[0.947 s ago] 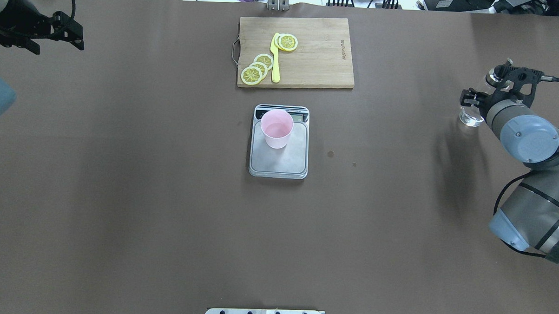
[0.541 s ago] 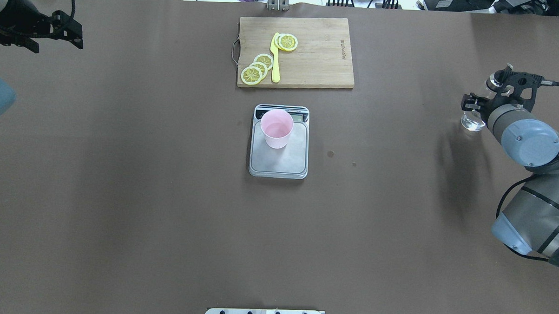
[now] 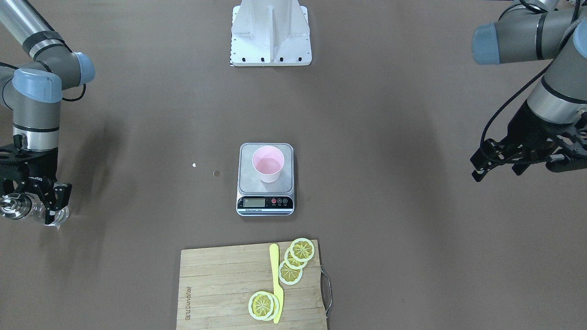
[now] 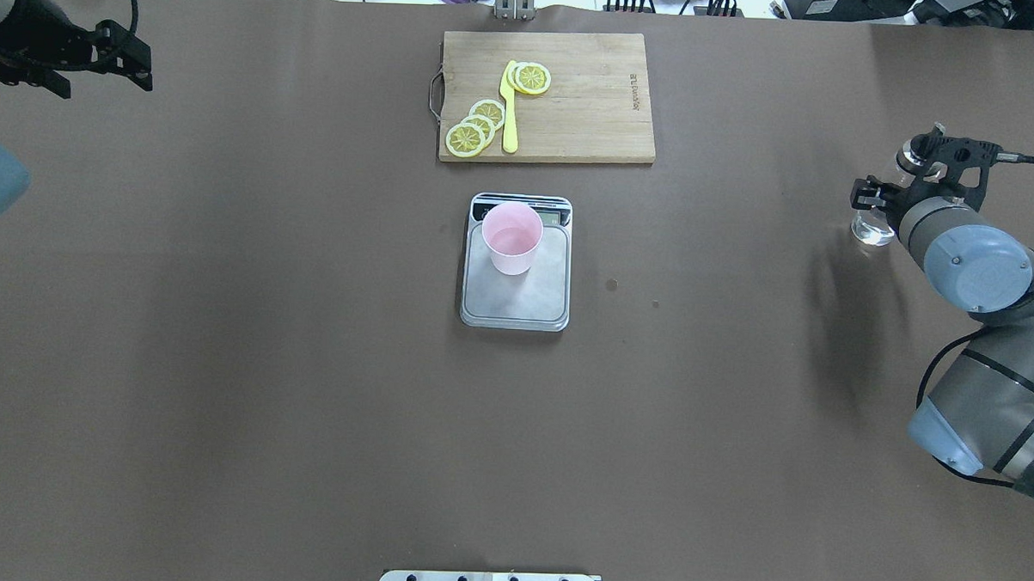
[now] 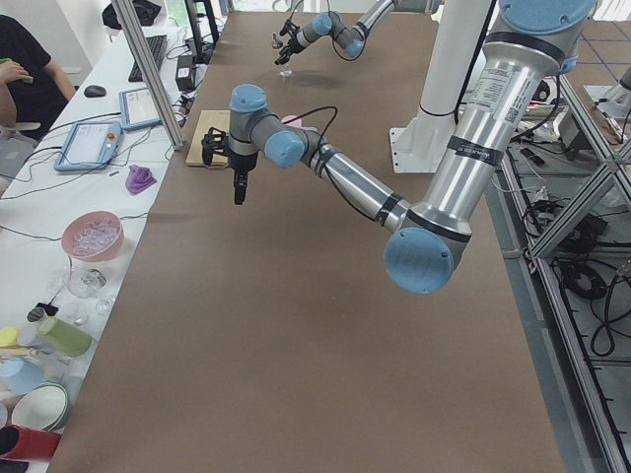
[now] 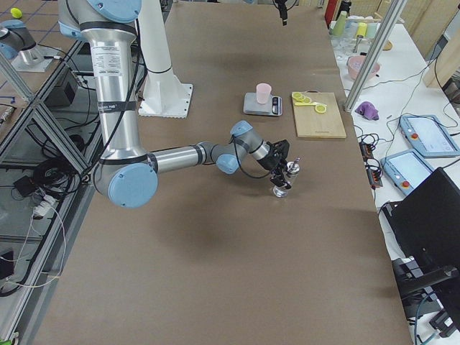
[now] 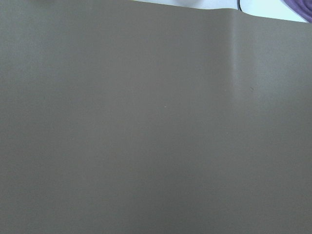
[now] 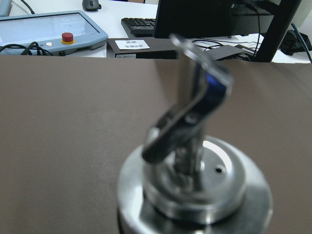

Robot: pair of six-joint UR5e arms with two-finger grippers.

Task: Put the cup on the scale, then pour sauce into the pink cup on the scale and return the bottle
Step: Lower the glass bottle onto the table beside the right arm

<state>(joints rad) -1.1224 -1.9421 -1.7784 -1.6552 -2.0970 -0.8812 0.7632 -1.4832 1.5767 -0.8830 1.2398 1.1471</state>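
Brown table [image 4: 222,358] carries the scale [image 4: 525,306] at its middle, with the cup [image 4: 512,239] on the platform. Well off on my right side the bottle [image 4: 872,229] stands upright, spout up. My right gripper [image 3: 41,208] clamps its glass sideways, base at or just above the tabletop. My left gripper [image 3: 497,167] hangs spread, empty.

A robotics lab: aluminium framing [image 5: 148,74], a teach pendant [image 8: 48,30], keyboard [image 8: 139,24] and cables [image 6: 43,188] surround the table [image 4: 307,403].
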